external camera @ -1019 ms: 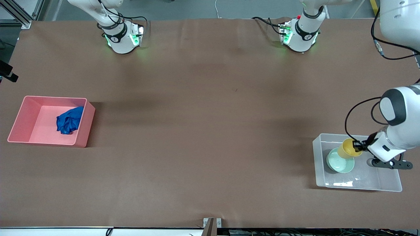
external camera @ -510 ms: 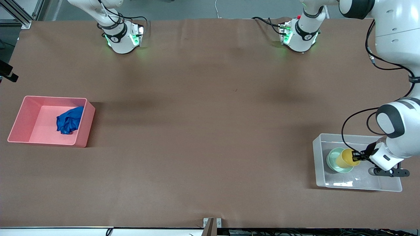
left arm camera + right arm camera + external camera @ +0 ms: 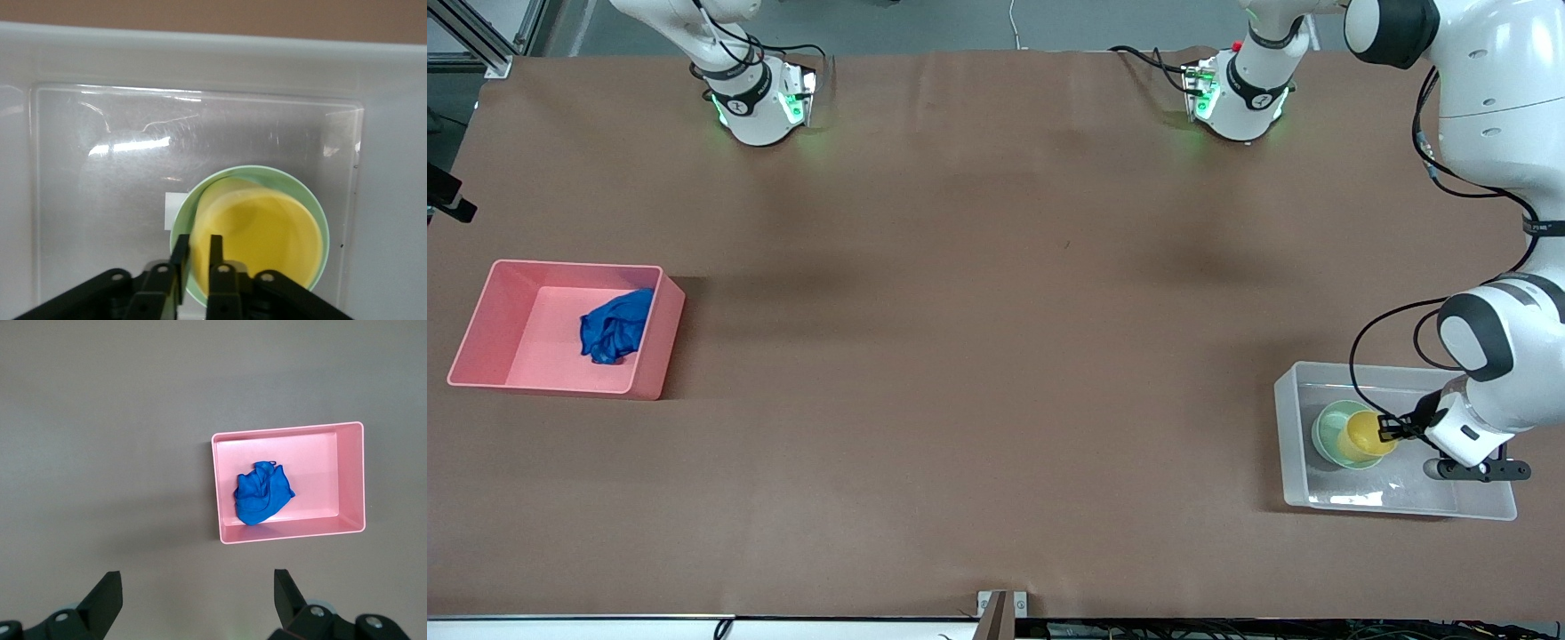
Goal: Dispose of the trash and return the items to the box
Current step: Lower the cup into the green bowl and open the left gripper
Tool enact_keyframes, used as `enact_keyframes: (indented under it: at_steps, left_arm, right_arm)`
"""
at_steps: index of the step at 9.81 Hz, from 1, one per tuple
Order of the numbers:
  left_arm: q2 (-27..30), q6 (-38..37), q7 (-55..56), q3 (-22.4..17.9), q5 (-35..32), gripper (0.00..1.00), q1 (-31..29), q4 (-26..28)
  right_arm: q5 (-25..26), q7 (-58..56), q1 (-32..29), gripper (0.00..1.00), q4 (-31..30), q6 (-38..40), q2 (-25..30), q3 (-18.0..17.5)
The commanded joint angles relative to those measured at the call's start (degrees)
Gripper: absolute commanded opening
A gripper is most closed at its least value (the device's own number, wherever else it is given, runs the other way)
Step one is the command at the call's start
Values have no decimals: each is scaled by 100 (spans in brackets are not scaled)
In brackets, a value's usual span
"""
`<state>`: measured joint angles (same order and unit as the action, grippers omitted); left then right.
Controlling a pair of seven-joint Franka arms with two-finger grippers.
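Observation:
The clear box [image 3: 1294, 444] stands near the left arm's end of the table. The mint-green bowl [image 3: 1327, 425] lies in it, and the yellow cup [image 3: 1362, 434] sits upright in the bowl. My left gripper [image 3: 1389, 429] is down in the box, just starting to open at the cup's rim. In the left wrist view the fingers stand slightly apart on either side of the cup's wall [image 3: 267, 233] inside the bowl's rim [image 3: 253, 171], with the gripper [image 3: 197, 241] low over the box floor [image 3: 100, 167]. The blue wad [image 3: 614, 324] lies in the pink bin [image 3: 516, 338]. My right gripper [image 3: 197, 577] is open and empty, high over bare table beside the bin [image 3: 347, 473] holding the wad [image 3: 262, 492].
The pink bin stands near the right arm's end of the table. A wide stretch of brown table lies between bin and box. The left arm's elbow hangs over the box's outer end.
My left gripper has carried the yellow cup down and over the green bowl; the cup now sits upright inside the bowl. The bin and wad have not moved.

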<state>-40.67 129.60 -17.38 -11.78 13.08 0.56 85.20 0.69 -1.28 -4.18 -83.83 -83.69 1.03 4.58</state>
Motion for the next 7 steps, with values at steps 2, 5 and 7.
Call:
enact_keyframes:
  at_steps: [2, 5, 7]
  left_arm:
    - [584, -205, 15, 26, 46, 100, 137, 49]
    - [1761, -1407, 24, 166, -216, 100, 190, 145]
    - [2761, -1901, 382, 569, -980, 100, 181, 600]
  right_arm:
    - [-87, 5, -83, 100, 25, 46, 3, -45]
    - [-87, 5, -92, 100, 25, 46, 3, -45]
    - [-87, 5, -92, 100, 25, 46, 3, -45]
